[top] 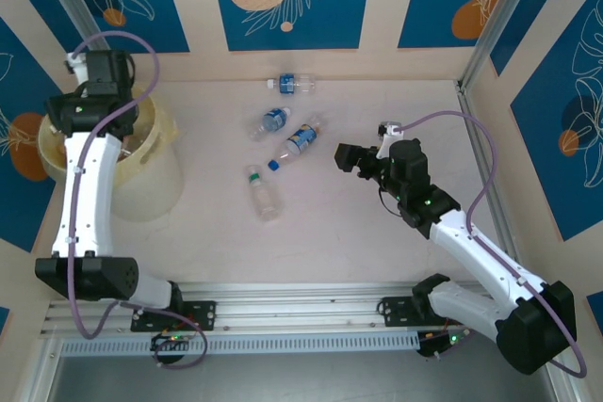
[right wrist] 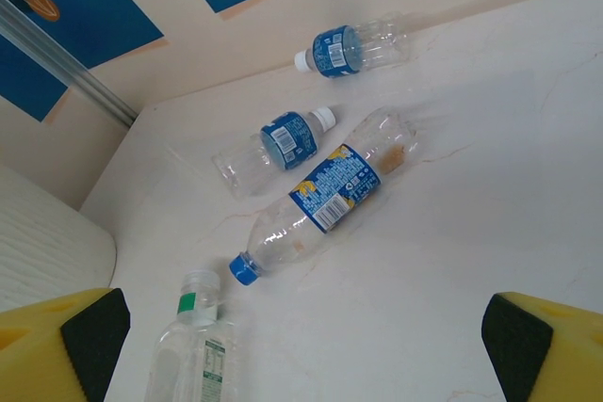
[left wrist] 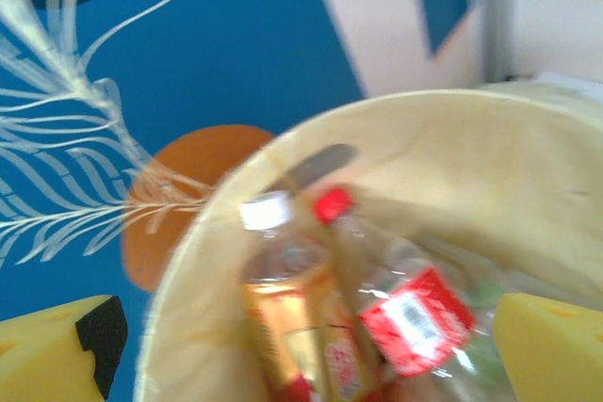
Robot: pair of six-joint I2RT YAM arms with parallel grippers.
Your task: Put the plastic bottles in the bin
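Top external view: four plastic bottles (top: 271, 121) lie loose on the table (top: 377, 251), between my arms. My left gripper (left wrist: 306, 350) hangs spread wide over the bin (top: 165, 129), where a red-labelled bottle (left wrist: 415, 322) and an orange-labelled bottle (left wrist: 283, 313) lie side by side. My right gripper (top: 347, 157), fingers apart, faces the bottles on the table.

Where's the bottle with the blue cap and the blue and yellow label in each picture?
Top camera: the blue-capped bottle lies near the middle, cap pointing lower left.
Right wrist: it is in the middle of the picture, cap at lower left.
Left wrist: this camera is aimed into the bin.
Shared landmark: the green-labelled bottle lying close to its cap.
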